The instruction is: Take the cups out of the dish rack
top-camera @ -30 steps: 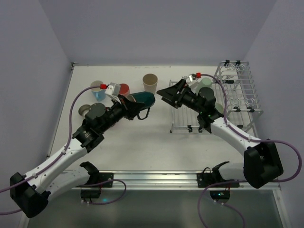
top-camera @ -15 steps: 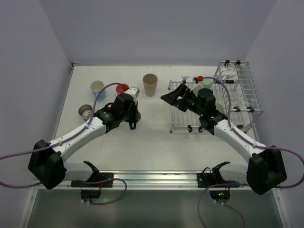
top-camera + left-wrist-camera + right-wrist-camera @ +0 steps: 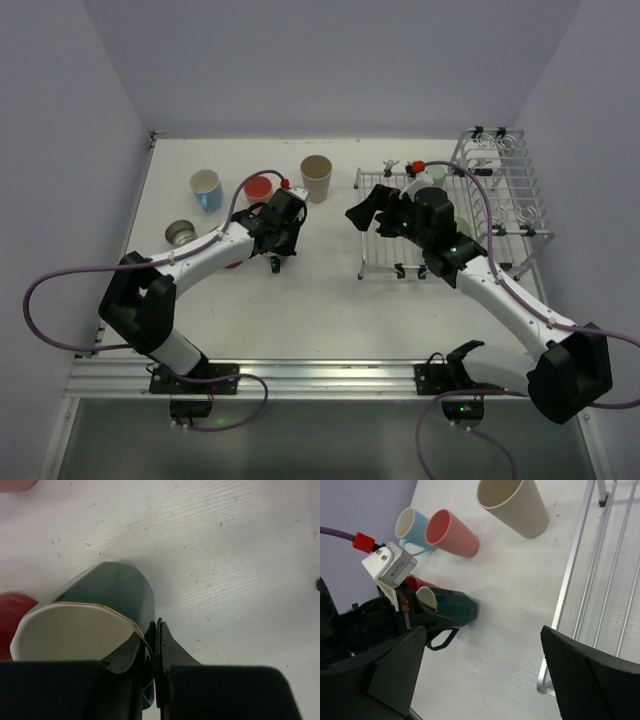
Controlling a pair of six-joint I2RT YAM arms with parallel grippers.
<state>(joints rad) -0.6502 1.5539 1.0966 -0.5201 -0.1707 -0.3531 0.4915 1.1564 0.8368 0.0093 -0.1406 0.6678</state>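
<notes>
My left gripper (image 3: pixel 152 630) is shut on the wall of a dark teal mug (image 3: pixel 115 587) with a cream inside, one finger inside the rim and one outside. The mug hangs low over the white table, left of the dish rack (image 3: pixel 495 205); I cannot tell whether it touches. In the top view the left gripper (image 3: pixel 278 238) hides the mug. My right gripper (image 3: pixel 485 675) is open and holds nothing, hovering at the rack's left edge (image 3: pixel 570 595) and looking at the teal mug (image 3: pixel 455 607). A pale green cup (image 3: pixel 437 174) shows in the rack behind the right arm.
On the table behind the left gripper stand a light blue mug (image 3: pixel 207 188), a pink cup (image 3: pixel 258 188) and a beige tumbler (image 3: pixel 316 177). A red cup (image 3: pixel 417 583) lies right beside the teal mug. A grey cup (image 3: pixel 181 233) sits at the far left.
The left arm has swung its wrist round and down, carrying the teal mug from a sideways hold to under the gripper, near the table. The right gripper shifted slightly and stayed open.
</notes>
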